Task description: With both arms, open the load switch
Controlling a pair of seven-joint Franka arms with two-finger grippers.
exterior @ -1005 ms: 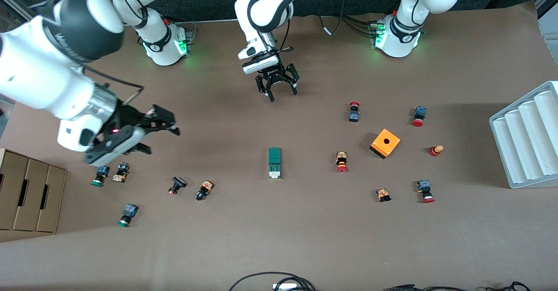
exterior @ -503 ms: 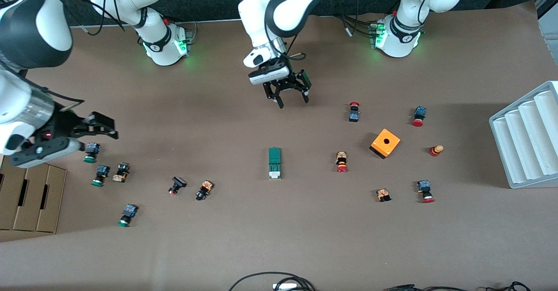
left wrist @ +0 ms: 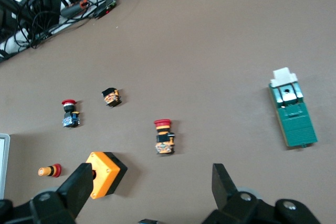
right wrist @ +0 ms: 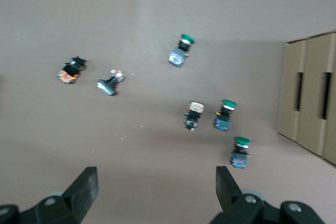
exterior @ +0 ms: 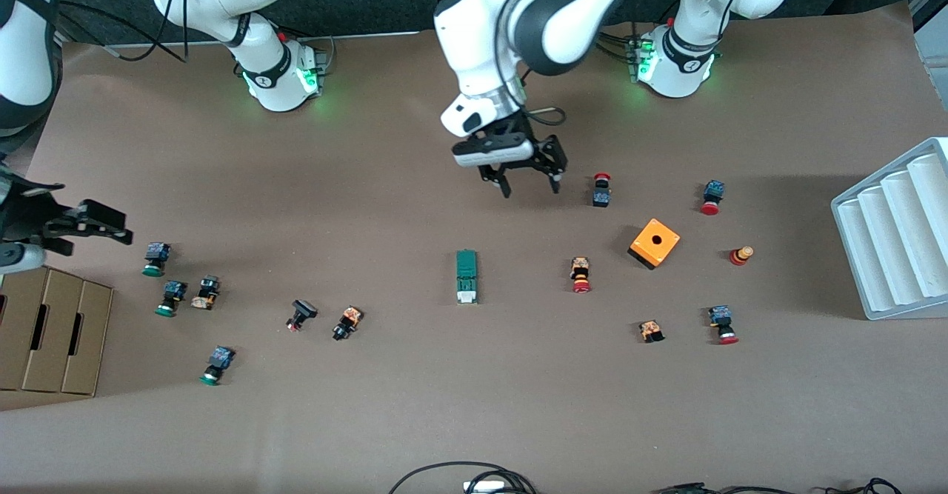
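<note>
While the small, narrow, dark green load switch with its white end lies untouched near the middle of the brown table, neither arm is near enough to work it, so the main risks lie in the approach. The switch is slim and sits loose on the paper, so a grip by one arm alone would likely let it slide or twist when the other pulls; a descent off its long axis could nudge it aside. The red-capped push button beside it toward the left arm's end could be knocked by a wide-spread claw.

The left gripper hangs over bare table farther from the front camera than the switch, fingers spread wide, holding and touching nothing; its wrist view shows the switch ahead of it. The right gripper hovers near the cardboard box at the right arm's end, well apart from the switch, also spread open and empty, with green-capped push buttons below.
</note>
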